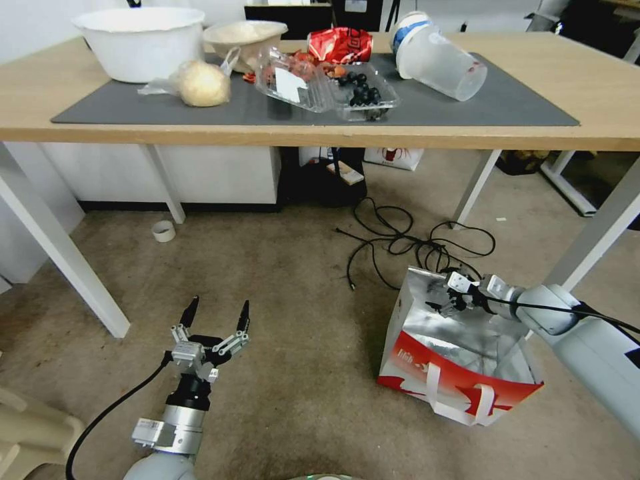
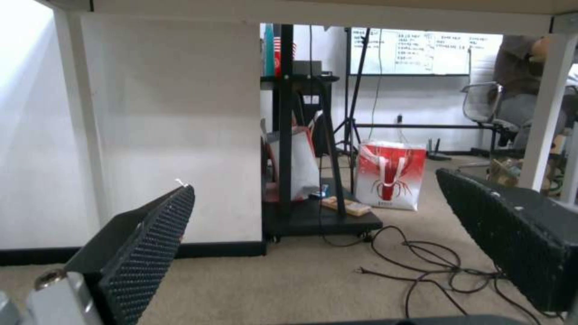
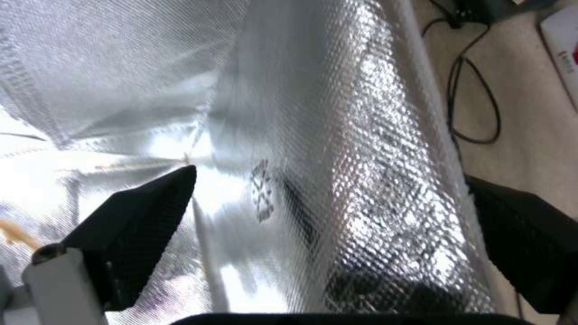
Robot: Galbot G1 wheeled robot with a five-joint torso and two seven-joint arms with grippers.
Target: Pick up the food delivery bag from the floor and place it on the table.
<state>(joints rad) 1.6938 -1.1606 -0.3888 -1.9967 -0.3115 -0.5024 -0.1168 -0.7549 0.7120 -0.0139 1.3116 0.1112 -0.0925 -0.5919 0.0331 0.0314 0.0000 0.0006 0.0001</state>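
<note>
A: Where's the food delivery bag (image 1: pixel 460 360)?

B: On the floor (image 1: pixel 280 313) by the desk (image 1: pixel 600 87), mouth gaping. The right gripper (image 1: pixel 445 298) straddles its foil rim, jaws apart, presumably to pinch that wall.

A: And the left gripper (image 1: pixel 215 319)?

B: Idle, low over the floor, jaws spread.

1. The floor (image 1: pixel 280 267) is dull brown-grey carpet, stained, with black cables (image 1: pixel 407 243) tangled on it.
2. A white panel (image 2: pixel 174 135) stands behind the white legs (image 1: pixel 63 250), with a dark skirting strip along its base.
3. A black stand (image 2: pixel 301 149) sits on a low wheeled base.
4. A whiteboard (image 2: pixel 421 54) hangs on the far wall, with an office chair (image 2: pixel 482 104) nearby.
5. A tape roll (image 1: pixel 163 231) lies on the floor.
</note>
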